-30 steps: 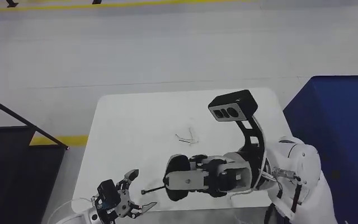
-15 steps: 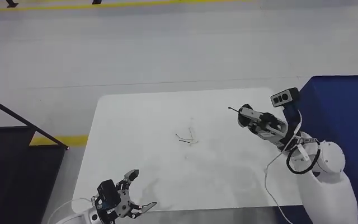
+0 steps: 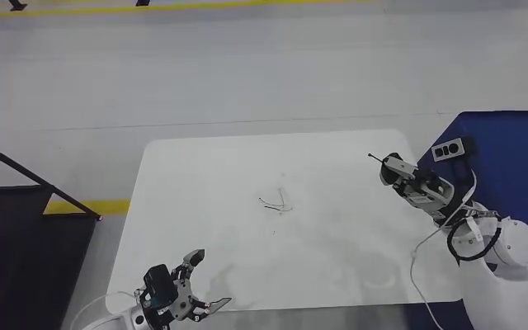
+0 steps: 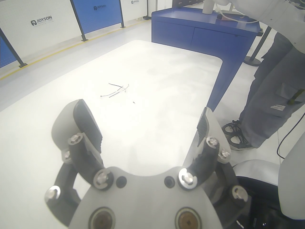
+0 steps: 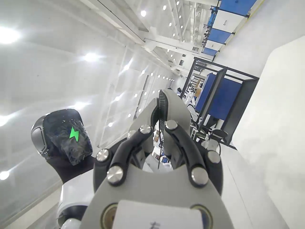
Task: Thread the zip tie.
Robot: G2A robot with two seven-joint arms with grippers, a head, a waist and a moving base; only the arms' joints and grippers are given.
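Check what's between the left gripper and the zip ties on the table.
Bare table from the left gripper up to the zip ties, save a tiny dark speck near them. The left wrist view shows it.

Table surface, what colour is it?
The table is white, best seen in the top view.

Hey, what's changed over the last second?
The right hand, shut on a zip tie, swung from beside the left hand away to the table's right edge. The left hand stayed open and still; the loose ties at mid-table did not move.
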